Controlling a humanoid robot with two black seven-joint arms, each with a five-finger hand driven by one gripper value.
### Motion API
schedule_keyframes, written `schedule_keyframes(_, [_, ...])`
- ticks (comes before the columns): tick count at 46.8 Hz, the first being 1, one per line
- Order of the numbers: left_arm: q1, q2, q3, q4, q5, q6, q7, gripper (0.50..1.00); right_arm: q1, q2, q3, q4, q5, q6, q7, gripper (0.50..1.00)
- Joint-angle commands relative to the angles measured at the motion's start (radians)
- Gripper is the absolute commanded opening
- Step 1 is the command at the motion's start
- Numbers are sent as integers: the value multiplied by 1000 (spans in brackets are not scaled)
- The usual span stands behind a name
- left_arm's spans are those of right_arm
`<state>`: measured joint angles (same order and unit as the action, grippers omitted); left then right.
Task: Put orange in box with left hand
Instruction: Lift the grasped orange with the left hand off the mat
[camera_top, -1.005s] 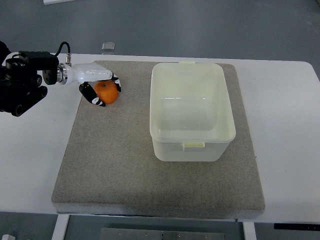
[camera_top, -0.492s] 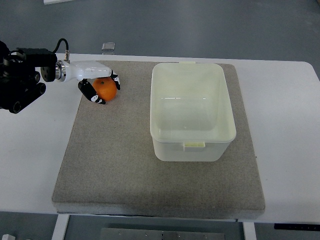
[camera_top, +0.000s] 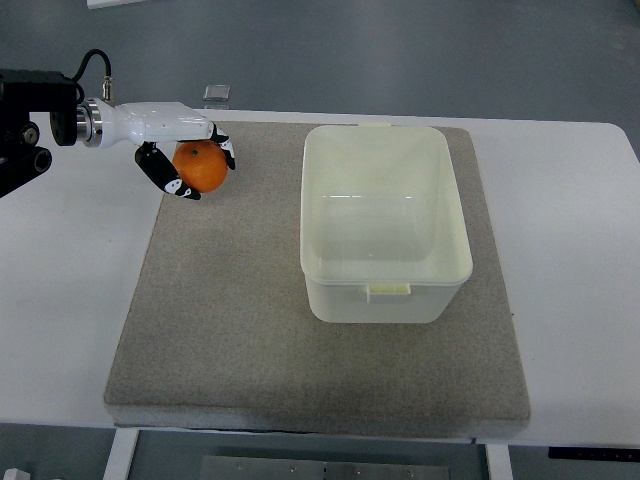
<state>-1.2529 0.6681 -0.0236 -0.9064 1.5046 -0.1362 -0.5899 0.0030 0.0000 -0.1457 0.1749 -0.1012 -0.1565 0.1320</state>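
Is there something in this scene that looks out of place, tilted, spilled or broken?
Nothing stands out. The box sits upright and empty on the grey mat, with no spill or damage visible. The left hand grips the orange near the mat's far left corner.

Left arm reaching in at the far left.
The white left hand has its black-tipped fingers curled round a small round orange fruit.

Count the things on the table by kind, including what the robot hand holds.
Round orange fruit, gripped in the left robot hand: 1
Pale translucent rectangular plastic box: 1
Grey felt mat: 1
Total: 3
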Motion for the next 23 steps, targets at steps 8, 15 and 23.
schedule_keyframes(8, [-83,107,-6,-150,-35,0,1,500,0,0,0,0,0,0,0,932])
schedule_keyframes(15, [-140,104,-6,-151,-35,-2,-1,500,0,0,0,0,0,0,0,932])
schedule_keyframes(23, [-184,76,-9,-160,-37,-5,-1,500,0,0,0,0,0,0,0,932])
